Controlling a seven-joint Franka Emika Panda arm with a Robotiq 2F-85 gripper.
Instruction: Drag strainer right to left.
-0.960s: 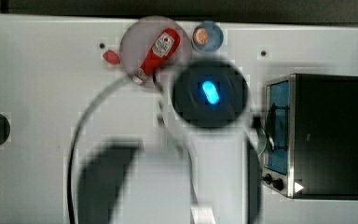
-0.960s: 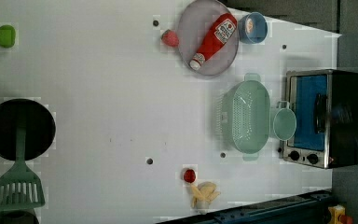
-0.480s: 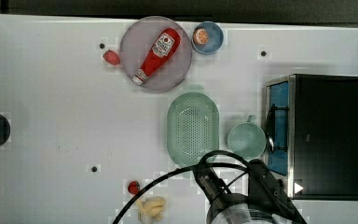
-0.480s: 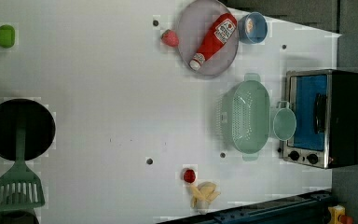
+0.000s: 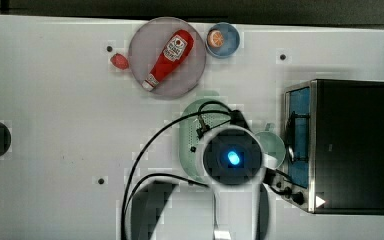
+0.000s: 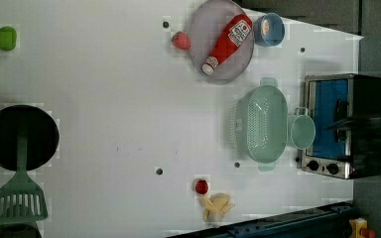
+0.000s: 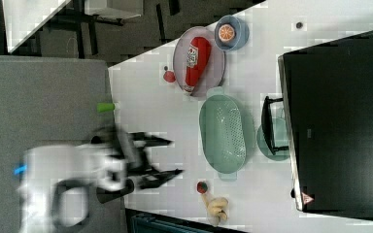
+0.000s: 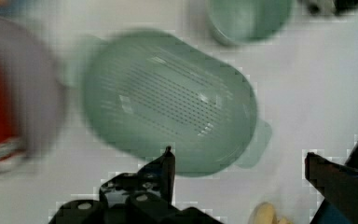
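The strainer (image 6: 263,124) is a pale mint-green oval colander with a dotted centre, lying flat on the white table beside the toaster oven. It also shows in the right view as the strainer (image 7: 222,133) and in the wrist view as the strainer (image 8: 168,100). In the top view my arm's round wrist (image 5: 233,157) covers the right side of the strainer (image 5: 192,135). My gripper (image 7: 172,157) stands open with nothing between its fingers. In the wrist view the gripper (image 8: 240,163) hangs above the strainer's rim, apart from it.
A teal cup (image 6: 302,131) sits between the strainer and the toaster oven (image 6: 342,124). A grey plate (image 5: 140,55) with a ketchup bottle (image 5: 169,59) and a blue bowl (image 5: 222,39) lie beyond the strainer. A banana (image 6: 217,206), a black pan (image 6: 21,137) and a green spatula (image 6: 19,198) lie farther off.
In the top view my arm has swung from the bottom edge to over the strainer's right side. The strainer and the cup have stayed where they were.
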